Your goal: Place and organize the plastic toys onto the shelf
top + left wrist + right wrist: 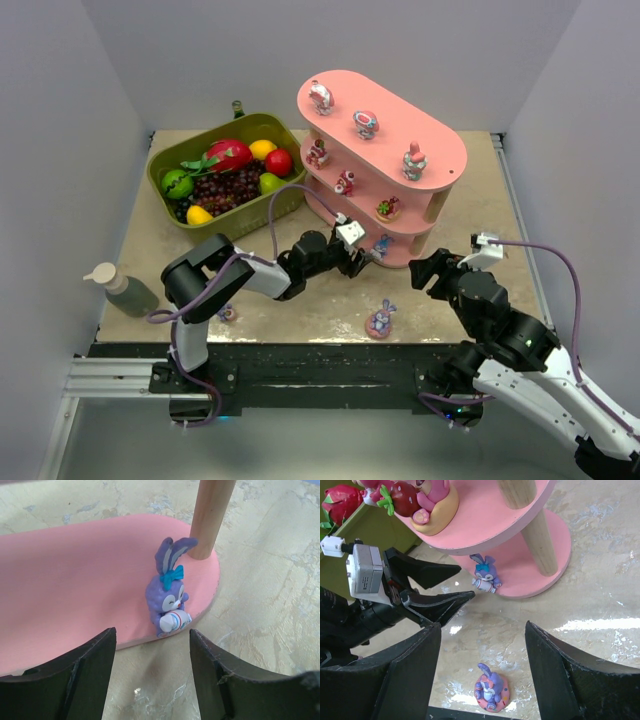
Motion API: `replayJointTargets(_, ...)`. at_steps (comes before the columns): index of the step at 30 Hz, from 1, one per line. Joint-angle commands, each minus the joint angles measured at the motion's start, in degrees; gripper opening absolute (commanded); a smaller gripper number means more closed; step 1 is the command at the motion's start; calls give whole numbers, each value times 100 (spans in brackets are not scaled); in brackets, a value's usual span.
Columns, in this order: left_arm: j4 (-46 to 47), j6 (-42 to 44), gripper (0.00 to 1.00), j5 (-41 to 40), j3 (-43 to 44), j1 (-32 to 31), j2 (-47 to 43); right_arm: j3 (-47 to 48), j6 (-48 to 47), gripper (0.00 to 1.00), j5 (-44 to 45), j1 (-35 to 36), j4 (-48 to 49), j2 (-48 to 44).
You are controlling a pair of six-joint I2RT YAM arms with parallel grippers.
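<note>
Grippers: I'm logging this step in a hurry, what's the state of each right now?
Left gripper: open, empty; the bunny stands free on the shelf.
Right gripper: open, empty.

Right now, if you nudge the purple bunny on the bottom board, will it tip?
Probably: the purple bunny looks tall and narrow-based, at the edge of the bottom board, so it may topple off. Its glossy plastic likely slips.
</note>
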Motion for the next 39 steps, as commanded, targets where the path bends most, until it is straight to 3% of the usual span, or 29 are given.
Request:
replayJointTargets(1,871,-210,64,-303,-202,12,-29,122,18,72,118,-14,133,22)
replayJointTargets(6,1171,-255,64,-479,-273,-93,-11,113,27,72,126,-14,125,22)
replayJointTargets(39,820,-79,55,-1218,412,-207,622,105,1,72,144,-5,160,66)
